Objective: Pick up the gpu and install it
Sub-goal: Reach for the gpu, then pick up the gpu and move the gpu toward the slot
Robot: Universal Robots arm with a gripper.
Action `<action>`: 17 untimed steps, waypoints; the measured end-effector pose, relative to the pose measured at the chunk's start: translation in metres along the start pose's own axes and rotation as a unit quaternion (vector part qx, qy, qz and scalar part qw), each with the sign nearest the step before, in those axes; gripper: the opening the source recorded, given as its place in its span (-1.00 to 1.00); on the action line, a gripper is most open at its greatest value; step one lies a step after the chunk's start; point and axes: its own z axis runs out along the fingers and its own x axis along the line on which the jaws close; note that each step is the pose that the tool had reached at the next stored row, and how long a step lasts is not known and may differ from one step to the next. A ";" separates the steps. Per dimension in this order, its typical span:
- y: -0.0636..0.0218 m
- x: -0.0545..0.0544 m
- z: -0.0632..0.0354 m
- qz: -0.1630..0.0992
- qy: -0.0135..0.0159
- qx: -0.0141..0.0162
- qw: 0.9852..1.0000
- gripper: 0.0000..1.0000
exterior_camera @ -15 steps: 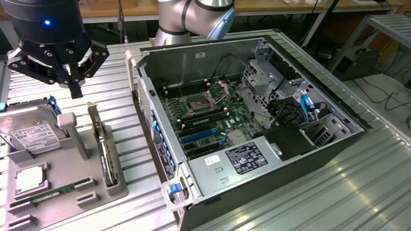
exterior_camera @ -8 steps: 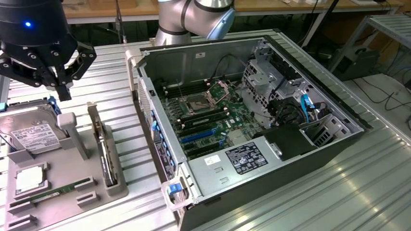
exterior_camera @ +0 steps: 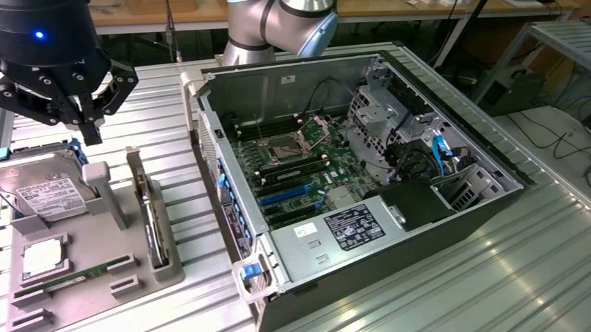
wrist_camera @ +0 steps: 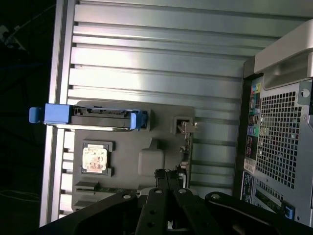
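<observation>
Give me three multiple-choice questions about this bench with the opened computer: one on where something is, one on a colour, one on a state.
1. Where does the black gripper hang?
A) inside the open black computer case
B) above the grey moulded parts holder
C) over the slatted table beyond the case

2. What colour are the plastic rails on the boxy silver hard drive?
A) red
B) blue
C) yellow

3. What state is the gpu, the thin dark card with a metal bracket, in?
A) standing on edge in a holder slot
B) seated on the motherboard
C) clamped in the gripper

Answers:
1 B: the gripper is over the holder at the exterior view's left.
2 B: blue ends flank the drive.
3 A: the card stands upright in its slot, with nothing gripping it.
</observation>
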 end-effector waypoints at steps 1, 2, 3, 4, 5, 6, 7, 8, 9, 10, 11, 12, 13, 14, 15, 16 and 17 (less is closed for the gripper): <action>0.0000 0.000 0.0000 0.000 0.000 0.000 1.000 -0.79; 0.0000 0.000 0.0000 0.000 0.000 0.000 1.000 -0.79; 0.0000 0.000 0.0000 0.000 0.000 0.000 1.000 -0.79; 0.0000 0.000 0.0000 0.000 0.000 0.000 1.000 -0.79; 0.0000 0.000 0.0000 0.000 0.000 0.000 1.000 -0.79; 0.0000 0.000 0.0000 0.000 0.000 0.000 1.000 -0.79; 0.0000 0.000 0.0000 0.000 0.000 0.000 1.000 -0.79; 0.0000 0.000 0.0000 0.000 0.000 0.000 1.000 -0.77; 0.0000 0.000 0.0000 0.000 0.000 0.000 1.000 -0.53; 0.0000 0.000 0.0000 0.000 0.000 0.000 1.000 -0.40; 0.0000 0.000 0.0000 0.000 0.000 0.000 1.000 -0.29; 0.0000 0.000 0.0000 0.000 0.000 0.000 1.000 -0.04; 0.0000 0.000 0.0000 0.000 0.000 0.000 1.000 0.31; -0.0010 0.000 0.0000 0.001 0.000 0.000 1.000 0.31; -0.0022 0.000 -0.0001 0.002 0.000 0.001 1.000 0.44; -0.0041 0.001 -0.0002 0.003 0.000 0.001 1.000 0.44; -0.0057 0.000 -0.0003 0.003 0.000 0.001 1.000 0.44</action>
